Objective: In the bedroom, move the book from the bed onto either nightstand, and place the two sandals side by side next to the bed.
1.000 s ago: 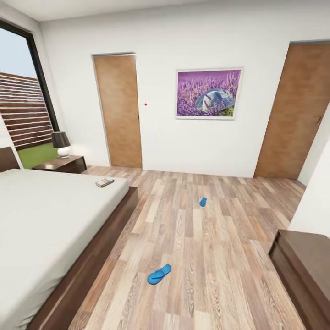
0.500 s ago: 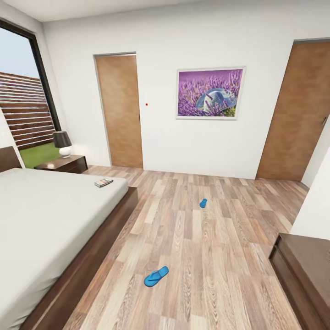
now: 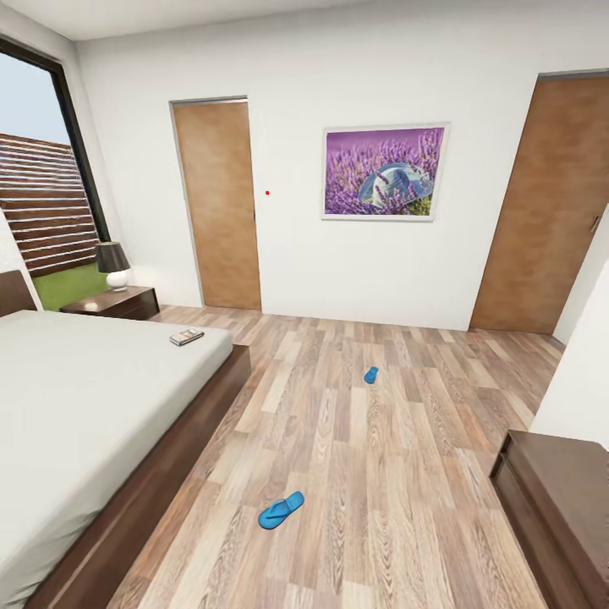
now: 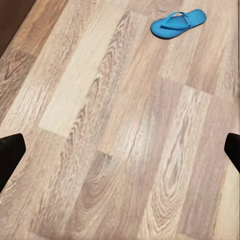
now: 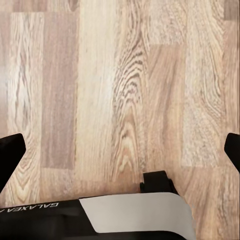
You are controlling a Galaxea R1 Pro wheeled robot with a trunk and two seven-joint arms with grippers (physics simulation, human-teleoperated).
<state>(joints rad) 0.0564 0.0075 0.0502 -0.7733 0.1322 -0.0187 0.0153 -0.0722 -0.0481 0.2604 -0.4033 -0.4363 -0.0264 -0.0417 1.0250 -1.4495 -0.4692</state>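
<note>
**With both grippers spread over bare floor: book on bed, sandals apart**

While hanging above the wood-plank floor [image 4: 115, 150], left gripper [image 4: 120, 150] shows wide apart, nothing between the fingertips [image 4: 10, 150], dark tips at opposite edges of the left wrist view. Nearer sandal [image 4: 178, 23] seen ahead of that gripper, flat on the planks, sole down, strap up, well clear of the fingers.

Right gripper [image 5: 120, 150] likewise spread, holding nothing, one tip [image 5: 11, 150] at each edge of the right wrist view. Below it, plain planks and part of the robot's base [image 5: 135, 215], white panel with dark trim.

Relative to the bed [image 3: 76, 414], from the head view:
- Book [image 3: 186, 337] lying flat on the mattress, at the foot-end corner nearest the floor side.
- Nearer sandal [image 3: 281, 510] on the floor beside the bed's foot end, near but not touching the frame.
- Farther sandal [image 3: 370, 375] well off from the bed, out mid-floor toward the wall with the flower picture [image 3: 383, 172].
- Nightstand [image 3: 114, 301] just beyond the bed's far side, by the window, lamp [image 3: 112, 265] on top.
- Dresser [image 3: 554, 499] across the floor from the bed.
- Two brown doors [image 3: 217, 203] on the wall past the bed's far side.
</note>
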